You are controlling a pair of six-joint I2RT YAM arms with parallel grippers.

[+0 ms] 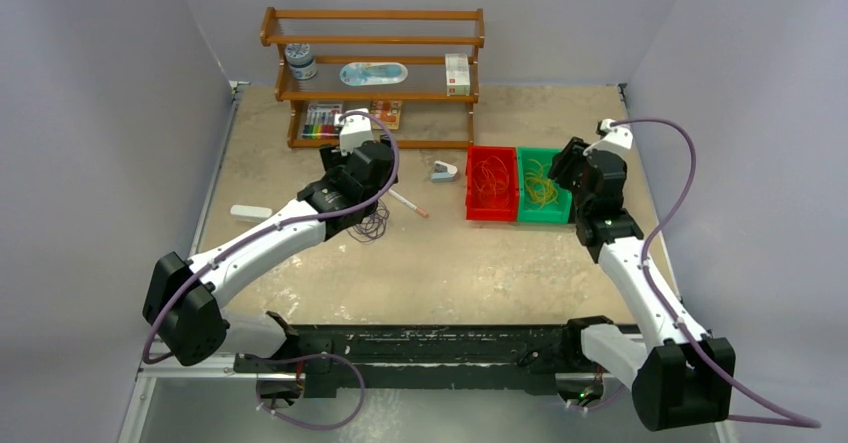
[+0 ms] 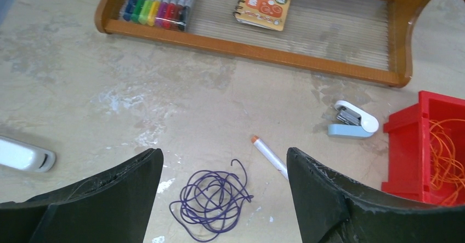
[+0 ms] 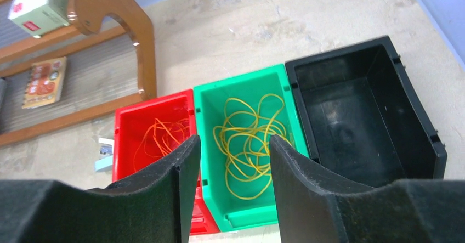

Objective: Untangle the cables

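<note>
The cables lie apart in three places. A dark purple cable sits in a loose coil on the table, right below my left gripper, which is open wide with nothing between its fingers. The yellow cable lies inside the green bin. An orange cable fills the red bin beside it. My right gripper hovers over the green bin, open and holding nothing. From above, the purple coil shows just off the left arm's tip.
A black bin stands to the right of the green one, nothing in it. A white pen with an orange-red tip and a blue-white stapler lie near the coil. The wooden shelf stands at the back. A white object lies left.
</note>
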